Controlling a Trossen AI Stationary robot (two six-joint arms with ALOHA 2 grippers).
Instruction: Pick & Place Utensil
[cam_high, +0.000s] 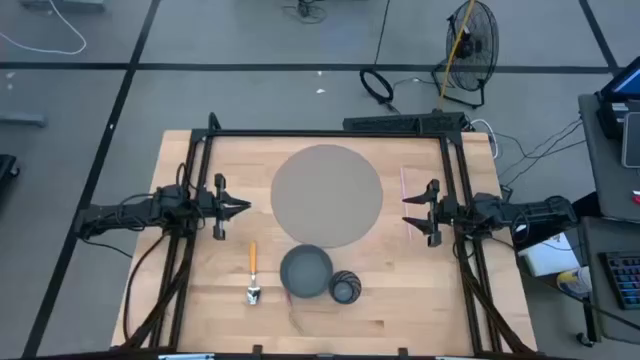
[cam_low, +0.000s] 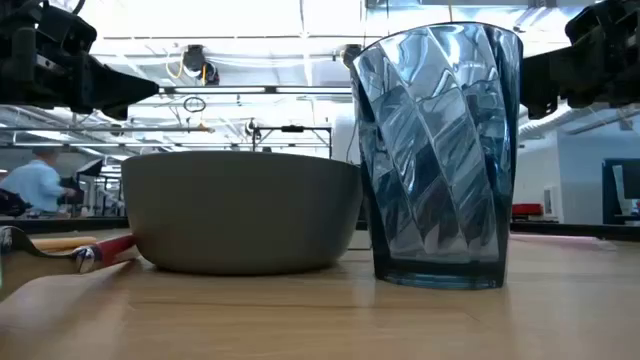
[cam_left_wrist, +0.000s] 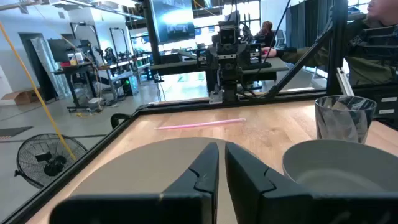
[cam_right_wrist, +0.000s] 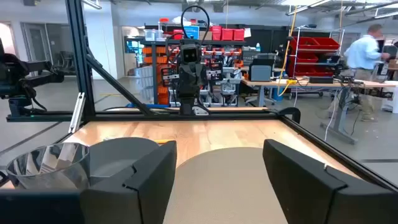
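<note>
A blue tumbler and grey bowl are nearest. The spoon should be approached squarely by the closed left gripper; the right gripper is parted.

A robotics lab: red parts bins on shelving at upper right, workbenches, a floor fan at top right.

Going off the bowl: spoon sits just left, tumbler touching-close on its right, big round mat right behind, straw past the mat's right edge.
</note>
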